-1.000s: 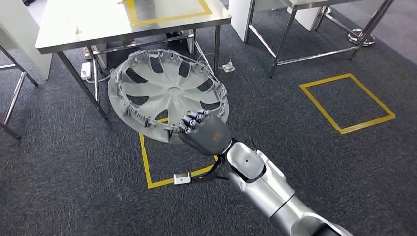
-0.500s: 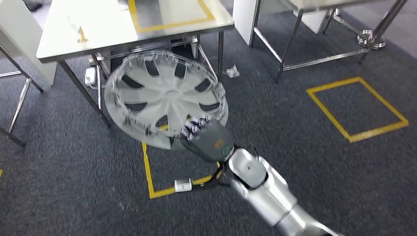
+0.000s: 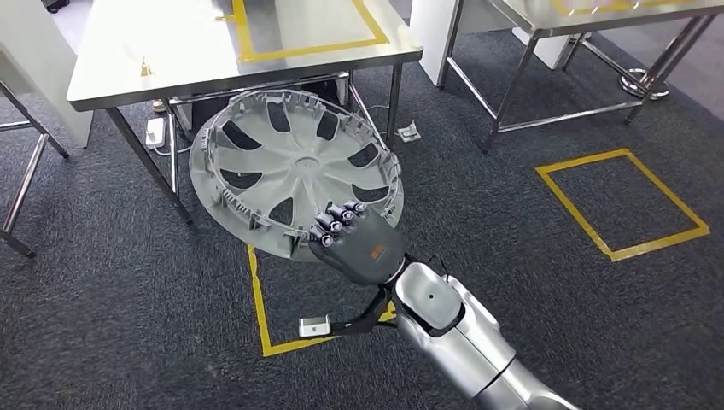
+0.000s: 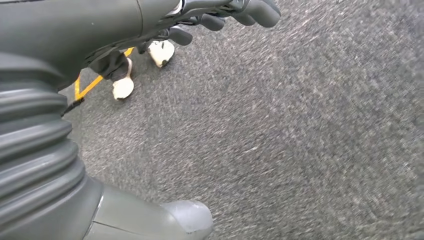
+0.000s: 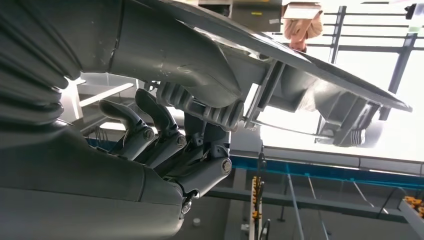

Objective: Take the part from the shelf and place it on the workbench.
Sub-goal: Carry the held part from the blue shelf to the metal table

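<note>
Head view: workbench [image 3: 154, 60] (steel) on carpet [image 3: 529, 256]

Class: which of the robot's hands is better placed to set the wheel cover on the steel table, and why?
Right. The right hand already grips the wheel cover by its rim, just short of the table. The left hand hangs over carpet, holding nothing.

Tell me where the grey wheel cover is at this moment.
In the head view, the wheel cover is left of centre, held by its near rim in the right robot hand above the carpet, just in front of the steel workbench.
</note>
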Robot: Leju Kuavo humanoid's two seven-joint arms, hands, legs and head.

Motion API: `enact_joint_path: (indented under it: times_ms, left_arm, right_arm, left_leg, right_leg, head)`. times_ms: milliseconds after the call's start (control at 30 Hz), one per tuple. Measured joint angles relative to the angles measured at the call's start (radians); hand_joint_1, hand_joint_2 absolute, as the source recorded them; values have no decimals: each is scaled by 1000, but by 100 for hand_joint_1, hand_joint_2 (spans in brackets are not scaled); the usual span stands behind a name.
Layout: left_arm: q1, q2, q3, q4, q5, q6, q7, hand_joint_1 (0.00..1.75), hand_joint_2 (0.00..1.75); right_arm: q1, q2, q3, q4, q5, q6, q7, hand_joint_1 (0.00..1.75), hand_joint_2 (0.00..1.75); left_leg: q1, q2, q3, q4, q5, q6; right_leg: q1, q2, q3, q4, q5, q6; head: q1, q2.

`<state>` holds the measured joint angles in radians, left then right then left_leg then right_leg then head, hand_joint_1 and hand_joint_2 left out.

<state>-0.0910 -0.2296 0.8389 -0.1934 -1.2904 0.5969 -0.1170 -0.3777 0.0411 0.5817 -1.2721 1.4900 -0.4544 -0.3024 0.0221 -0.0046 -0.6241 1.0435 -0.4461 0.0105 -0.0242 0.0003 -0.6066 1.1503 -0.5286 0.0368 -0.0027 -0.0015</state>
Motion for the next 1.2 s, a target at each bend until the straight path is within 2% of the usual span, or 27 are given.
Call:
enact_joint_path:
  times_ms: [67, 100, 133, 167, 233, 267, 300, 367, 433, 467, 500, 567, 600, 633, 667, 733, 767, 833, 867, 933, 967, 1000, 1100, 1133, 1167, 1200]
  left_arm:
    - [0, 0, 0, 0, 0, 0, 0, 0, 175]
    - [0, 0, 0, 0, 0, 0, 0, 0, 175]
    - [1, 1, 0, 0, 0, 0, 0, 0, 175]
    - [1, 1, 0, 0, 0, 0, 0, 0, 175]
    - [2, 0, 0, 0, 0, 1, 0, 0, 175]
    - [1, -1, 0, 0, 0, 1, 0, 0, 175]
    - [1, -1, 0, 0, 0, 2, 0, 0, 175]
    - [1, -1, 0, 0, 0, 2, -1, 0, 175]
    - [2, 0, 0, 0, 0, 3, -1, 0, 175]
    - [2, 0, 0, 0, 1, 3, -1, 0, 175]
    - [1, 0, 0, 0, 1, 3, -1, 0, 175]
    - [1, 1, 0, 0, 4, 4, -2, 0, 175]
    - [3, 2, 0, 0, 6, 5, -2, 0, 175]
    - [5, 3, 0, 0, 9, 6, -3, 0, 175]
    - [7, 4, 0, 0, 11, 7, -3, 0, 175]
    - [10, 5, 0, 0, 13, 10, -4, 0, 175]
    - [10, 5, 0, 0, 13, 11, -4, 0, 175]
    - [9, 5, 0, 0, 14, 13, -4, 0, 175]
    - [10, 5, 0, 0, 14, 13, -4, 0, 175]
    - [11, 5, 0, 0, 15, 14, -3, 0, 175]
    - [11, 5, 1, 0, 15, 14, -3, 0, 175]
    - [10, 4, 1, 0, 15, 14, -3, 0, 175]
    - [8, 5, 1, 0, 15, 15, -3, 0, 175]
    - [8, 5, 1, 0, 15, 15, -3, 0, 175]
    - [9, 5, 1, 0, 15, 15, -3, 0, 175]
    - [9, 5, 1, 0, 15, 15, -3, 0, 175]
  right_arm:
    - [3, 0, 0, -2, 0, 1, 0, 175, 175]
    - [6, 0, -1, -2, 0, 1, 0, 175, 175]
    - [8, 0, -1, -2, 0, 1, -1, 175, 175]
    - [10, 0, -1, -3, 0, 2, -1, 175, 175]
    - [10, 0, -2, -4, 1, 3, -1, 175, 175]
    - [10, 0, -3, -4, 1, 4, -1, 175, 175]
    - [9, 1, -4, -5, 1, 4, -1, 175, 175]
    - [7, 1, -7, -7, 2, 5, 0, 175, 175]
    - [8, 3, -9, -9, 3, 6, 0, 175, 175]
    - [7, 5, -10, -10, 3, 6, 0, 175, 175]
    - [7, 6, -10, -10, 3, 6, -1, 175, 175]
    - [7, 9, -12, -10, 3, 5, -5, 175, 175]
    - [7, 9, -12, -10, 3, 5, -8, 175, 175]
    - [8, 10, -12, -10, 2, 5, -11, 175, 175]
    - [8, 10, -12, -10, 2, 5, -13, 175, 175]
    - [8, 11, -12, -10, 0, 5, -15, 175, 175]
    - [8, 12, -12, -10, -1, 5, -16, 175, 175]
    - [6, 15, -13, -9, -2, 5, -17, 175, 175]
    - [4, 16, -13, -9, -3, 5, -17, 175, 175]
    - [2, 18, -14, -9, -3, 4, -18, 175, 175]
    - [0, 19, -14, -9, -4, 4, -18, 175, 175]
    - [-2, 20, -14, -9, -4, 4, -18, 175, 175]
    - [-5, 21, -14, -9, -6, 3, -18, 175, 175]
    - [-4, 21, -14, -9, -6, 3, -18, 175, 175]
    - [-3, 21, -14, -8, -5, 3, -18, 175, 175]
    - [-3, 21, -14, -8, -5, 3, -19, 175, 175]
  left_leg:
    - [-5, -2, 11, 0, -12, 9]
    - [-8, -4, 17, 0, -19, 12]
    - [-11, -7, 25, 1, -26, 13]
    - [-15, -9, 34, 1, -33, 14]
    - [-21, -14, 55, 1, -49, 14]
    - [-23, -16, 62, 0, -56, 11]
    - [-24, -17, 67, -2, -61, 8]
    - [-25, -19, 76, -3, -62, -4]
    - [-26, -16, 80, 12, -60, -15]
    - [-26, -14, 70, 36, -65, -21]
    - [-25, -12, 47, 77, -78, -25]
    - [-19, -8, -23, 187, -123, -34]
    - [-16, -7, -56, 231, -142, -40]
    - [-13, -6, -77, 248, -145, -46]
    - [-10, -5, -81, 232, -126, -50]
    - [-5, -1, -48, 118, -42, -54]
    - [-5, 1, -29, 57, -13, -52]
    - [-6, 4, -5, -7, 5, -38]
    - [-8, 3, -3, -11, -4, -28]
    - [-8, 0, 12, -12, -1, -10]
    - [-7, -2, 20, -13, -4, -3]
    - [-6, -3, 29, -14, -8, 4]
    - [-7, -4, 46, -14, -26, 12]
    - [-8, -5, 53, -14, -34, 12]
    - [-9, -7, 63, -14, -42, 11]
    - [-9, -8, 75, -14, -51, 9]
  right_leg:
    - [3, 0, -84, 119, -44, 1]
    - [6, 0, -118, 157, -62, -1]
    - [8, 0, -137, 166, -63, -4]
    - [12, 1, -139, 140, -41, -11]
    - [25, 1, -101, 12, 51, -35]
    - [32, 1, -80, -49, 83, -46]
    - [38, 2, -63, -92, 101, -53]
    - [42, 2, -48, -120, 102, -60]
    - [36, 3, -28, -133, 108, -67]
    - [32, 2, -16, -136, 105, -71]
    - [29, 2, -7, -138, 101, -75]
    - [27, 1, 4, -139, 89, -79]
    - [26, 2, 10, -138, 82, -78]
    - [25, 3, 17, -138, 75, -76]
    - [23, 4, 27, -137, 68, -73]
    - [18, 5, 47, -135, 51, -63]
    - [17, 5, 55, -133, 42, -57]
    - [18, 4, 63, -132, 29, -43]
    - [19, 4, 66, -129, 27, -35]
    - [18, 4, 71, -118, 22, -23]
    - [17, 4, 63, -95, 17, -19]
    - [15, 3, 42, -54, 3, -14]
    - [14, 3, -84, 134, -62, -5]
    - [15, 3, -117, 166, -69, -5]
    - [15, 3, -133, 163, -57, -8]
    - [16, 3, -129, 123, -22, -13]
  head:
    - [2, 0]
    - [2, 0]
    - [2, 0]
    - [2, 0]
    - [2, 0]
    - [1, 0]
    - [2, 0]
    - [4, 0]
    - [5, 0]
    - [4, 0]
    - [3, 0]
    - [1, 0]
    - [1, 0]
    - [1, 0]
    - [1, 0]
    - [1, 0]
    - [-1, 0]
    - [-2, 0]
    - [-3, 0]
    - [-2, 0]
    - [-2, 0]
    - [-1, 0]
    - [2, 0]
    - [2, 0]
    - [2, 0]
    - [2, 0]
